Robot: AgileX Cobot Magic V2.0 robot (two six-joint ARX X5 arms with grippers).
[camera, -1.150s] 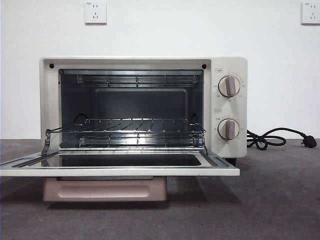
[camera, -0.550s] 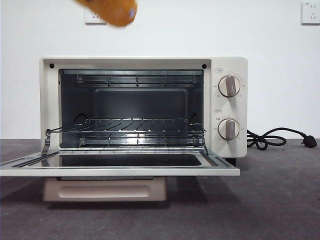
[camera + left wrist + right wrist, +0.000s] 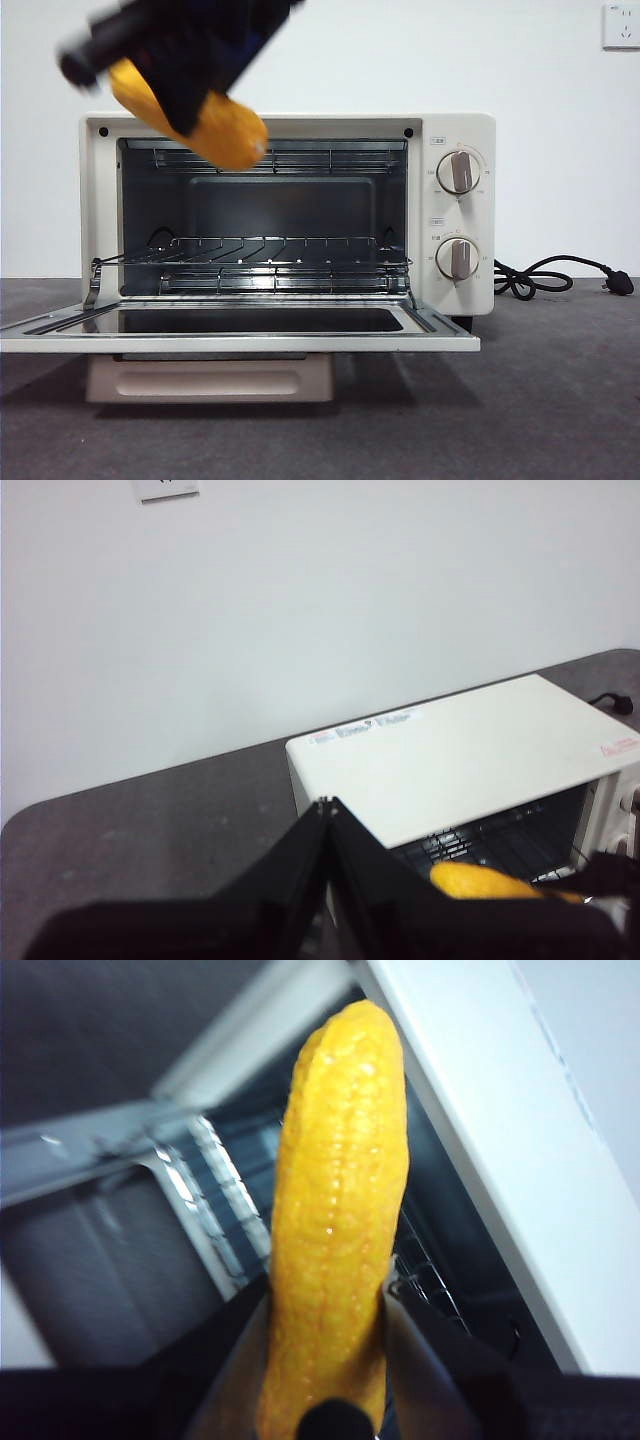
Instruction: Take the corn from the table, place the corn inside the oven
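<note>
My right gripper [image 3: 185, 85] comes in from the upper left of the front view, shut on the corn [image 3: 228, 128], a yellow-orange cob tilted with its free end down to the right. The cob hangs before the top left corner of the oven's [image 3: 455, 215] mouth. In the right wrist view the corn [image 3: 340, 1200] stands between my right gripper's [image 3: 328, 1305] jaws, above the wire rack [image 3: 225, 1210] and the oven's top edge [image 3: 500, 1140]. The oven door [image 3: 240, 340] lies folded down. My left gripper [image 3: 326, 804] hovers shut and empty, in front of and above the oven [image 3: 470, 750], seeing the corn [image 3: 480, 882].
A wire rack [image 3: 270, 255] spans the oven cavity at mid height. A black cord with its plug [image 3: 560, 275] lies on the table [image 3: 540, 400] to the oven's right. A wall socket [image 3: 621, 25] sits at the upper right.
The right gripper has come down from the top edge with the corn. Half a second ago only the cob's tip showed; now it hangs at the oven's upper left opening.
</note>
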